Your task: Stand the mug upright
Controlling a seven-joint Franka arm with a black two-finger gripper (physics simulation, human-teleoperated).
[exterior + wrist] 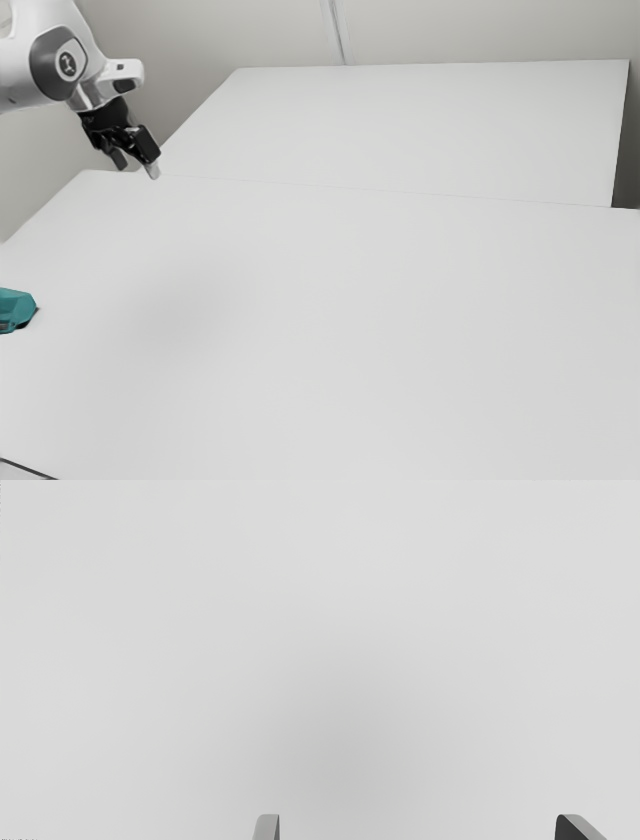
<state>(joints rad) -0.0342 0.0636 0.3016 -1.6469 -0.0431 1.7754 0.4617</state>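
Teal thing (15, 310) sat on the white table (350, 330), well apart from the gripper (137, 166) and partly cut off (honestly couldn't tell if it was the mug, so no clue on the mug's spot) — jaws were spread wide, with table surface visible between them.

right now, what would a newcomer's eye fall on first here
Probably the teal object, cut off by the exterior view's left edge: a strong colour against the pale table. Next, the black claw at the end of the white arm, in the exterior view's upper left, its fingers apart with nothing between them.
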